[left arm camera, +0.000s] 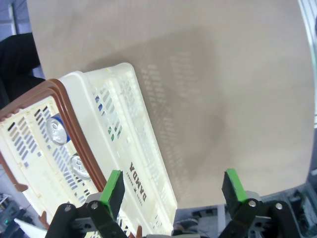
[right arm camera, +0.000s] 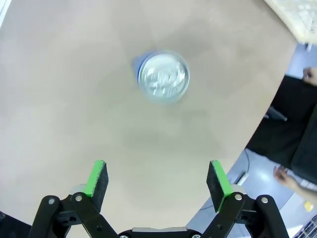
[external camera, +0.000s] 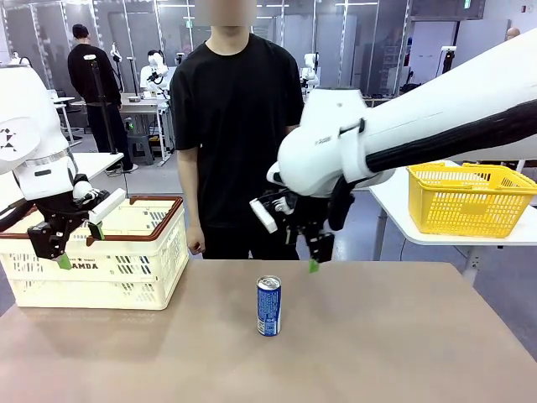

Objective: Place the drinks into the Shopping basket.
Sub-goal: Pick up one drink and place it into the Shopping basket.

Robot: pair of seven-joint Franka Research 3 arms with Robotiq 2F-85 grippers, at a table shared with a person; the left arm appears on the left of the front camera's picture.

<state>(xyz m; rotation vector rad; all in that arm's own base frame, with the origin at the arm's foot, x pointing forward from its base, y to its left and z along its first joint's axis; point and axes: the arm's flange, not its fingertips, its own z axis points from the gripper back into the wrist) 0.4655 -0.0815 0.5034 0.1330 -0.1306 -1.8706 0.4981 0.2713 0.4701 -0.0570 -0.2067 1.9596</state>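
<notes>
Just behind the blue can [external camera: 268,306] on the tabletop [external camera: 377,344], right gripper [external camera: 312,252] wide apart, holding nothing, ready to grab; left gripper [external camera: 71,243] also empty, beside the Shopping basket [external camera: 126,269].

Blue can [right arm camera: 163,77] upright on table [right arm camera: 74,99], silver top (blurred), right hand [right arm camera: 157,181] wide apart above.

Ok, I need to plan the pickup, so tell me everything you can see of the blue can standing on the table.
The blue can is a slim metal drink can, blue with white markings and a silver top, its print too small to read. It stands upright near the middle of the brown table, alone, touching only the tabletop. The right wrist view shows its round silver lid from above, slightly blurred. The right gripper hangs above and just behind it, fingers open, not touching.
</notes>
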